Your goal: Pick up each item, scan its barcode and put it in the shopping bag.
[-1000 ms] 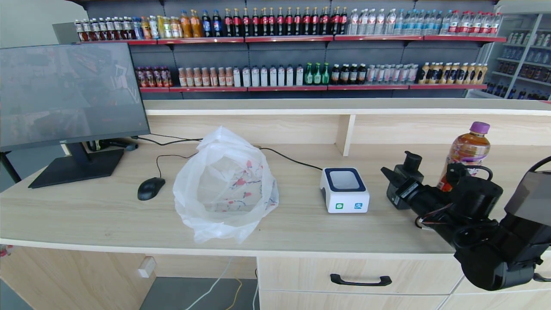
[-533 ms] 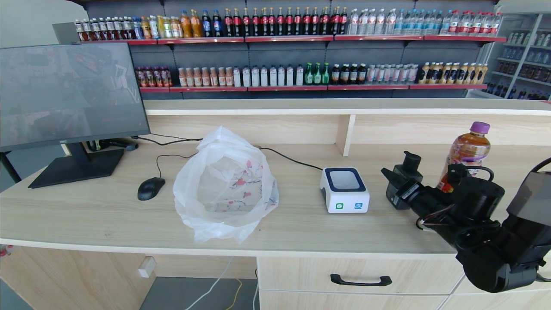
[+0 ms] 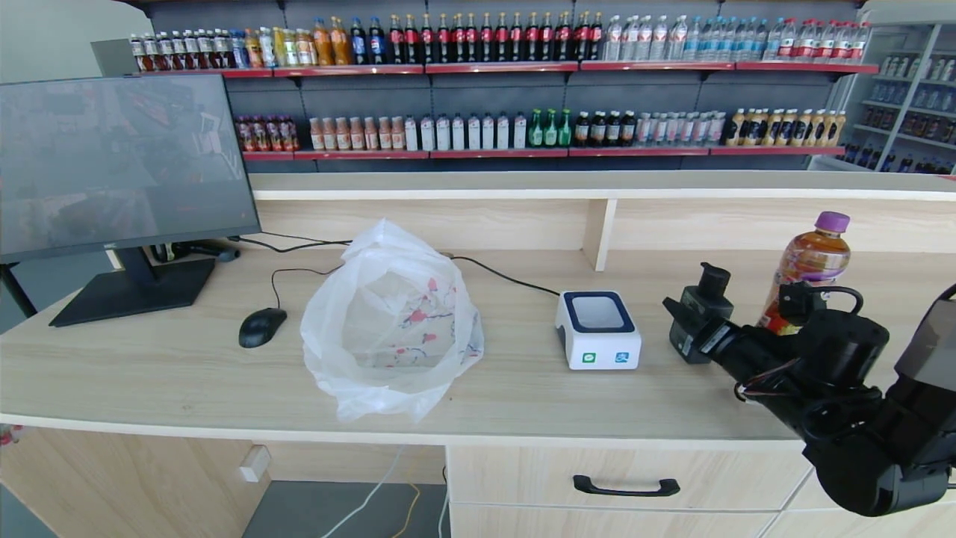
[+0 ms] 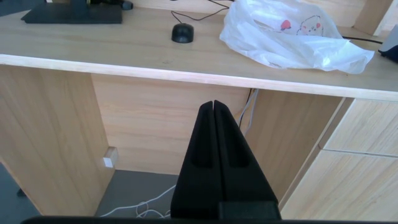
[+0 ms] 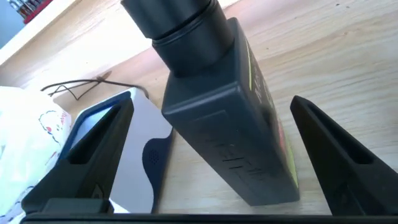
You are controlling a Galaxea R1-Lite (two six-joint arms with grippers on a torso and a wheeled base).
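On the light wooden counter (image 3: pixel 187 373) we count two items. One is a black flat-sided bottle (image 3: pixel 693 329) with a round black cap. The other is an amber drink bottle (image 3: pixel 812 265) with a purple cap. There's also one shopping bag (image 3: pixel 392 321), one scanner (image 3: pixel 597 329), one monitor (image 3: pixel 119 164) and one mouse (image 3: pixel 262 326). The black bottle stands upright between the scanner and the amber bottle, close to both. The right gripper (image 5: pixel 211 102) has its jaws spread wide, one finger on each side of the black bottle, with gaps showing on both sides. The left gripper (image 4: pixel 213 104) hangs below the counter's front edge, its two fingers pressed flat together with nothing between them. The bag is white and translucent, mouth up, and sits between the mouse and the scanner. Behind the counter, two red-edged shelf rows (image 3: pixel 493 69) hold many drink bottles. For labels, the black bottle carries a yellow-green and red strip down one side, and its embossed text is too small to read. The scanner's front has two small square icons, one green and one blue. The bag has a red-and-pink cartoon print. The print on the amber bottle's label is too small to read.
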